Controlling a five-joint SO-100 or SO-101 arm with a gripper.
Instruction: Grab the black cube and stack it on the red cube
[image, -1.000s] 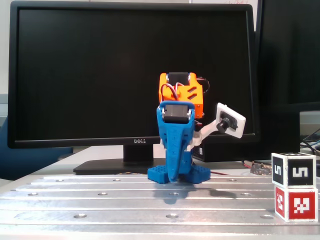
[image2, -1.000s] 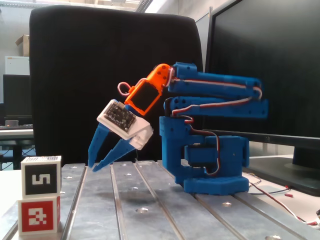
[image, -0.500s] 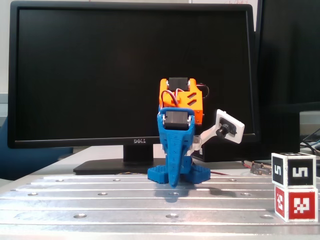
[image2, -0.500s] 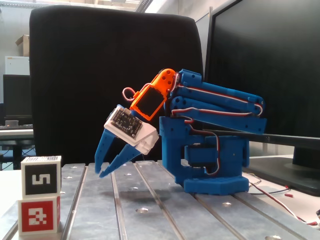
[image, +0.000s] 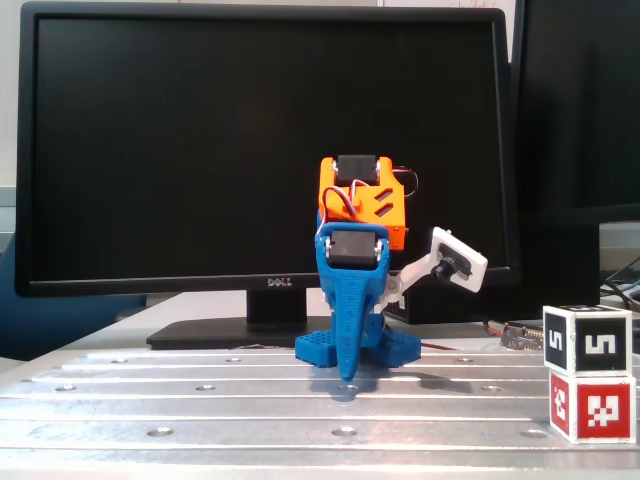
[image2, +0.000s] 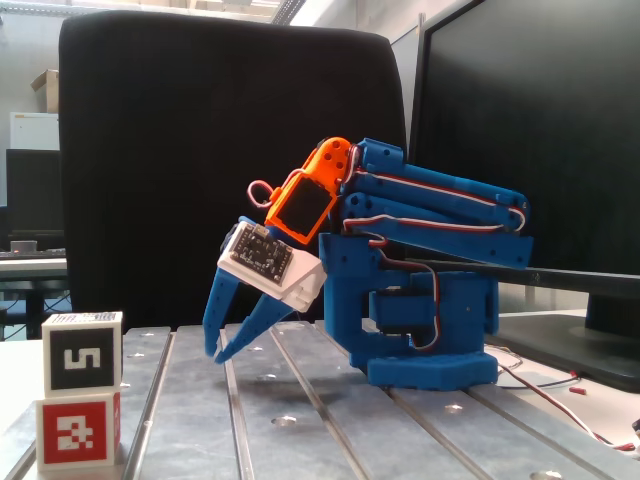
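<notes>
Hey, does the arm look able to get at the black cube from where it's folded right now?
Probably yes. The black cube sits on top of the red cube, exposed from above, and the bare table between it and the gripper holds nothing in the way. Whether the reach suffices is uncertain.

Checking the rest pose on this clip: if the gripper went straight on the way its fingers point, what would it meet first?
Most likely the metal table. The gripper points steeply down, tips just above the slats. The stacked black cube and red cube stand off to the side.
</notes>
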